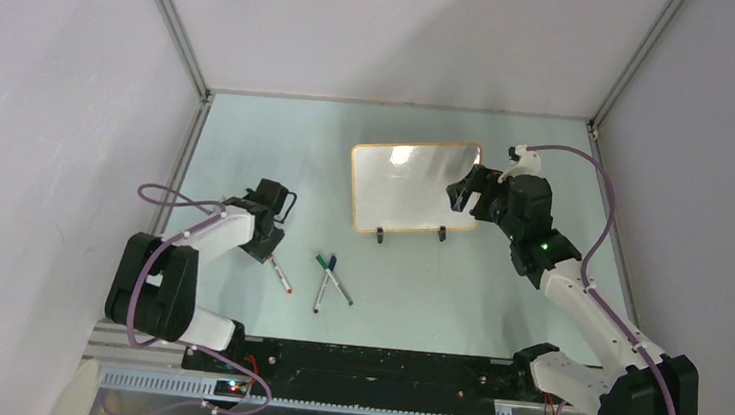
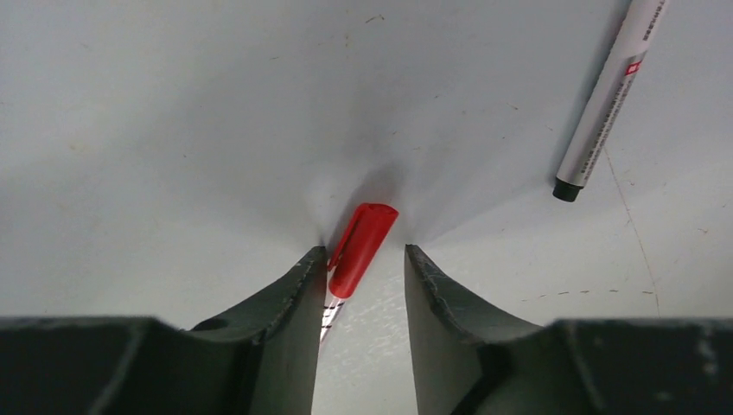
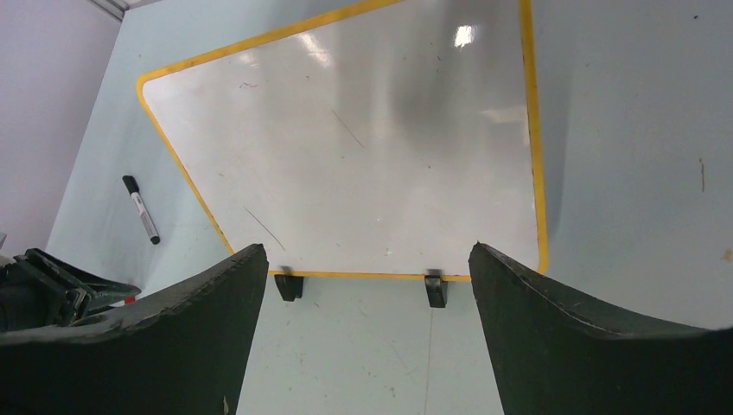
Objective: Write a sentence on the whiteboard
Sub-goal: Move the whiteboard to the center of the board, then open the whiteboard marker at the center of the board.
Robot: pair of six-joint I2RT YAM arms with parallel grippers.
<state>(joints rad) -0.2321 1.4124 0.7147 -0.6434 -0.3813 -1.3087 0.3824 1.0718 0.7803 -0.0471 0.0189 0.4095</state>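
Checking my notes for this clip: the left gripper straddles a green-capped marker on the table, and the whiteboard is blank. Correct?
Not quite. The left wrist view shows the left gripper straddling a red-capped marker, not green, on the table; the whiteboard is blank.

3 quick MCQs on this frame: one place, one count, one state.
1. Red-capped marker lies: A) between the left jaws B) between the right jaws C) at the far edge.
2. Markers on the table, top view: A) one B) three C) five.
3. Whiteboard is: A) fully written B) half written C) blank.
1A: the left wrist view shows its cap between those jaws. 2B: it plus green marker and blue marker. 3C: no lettering shows.
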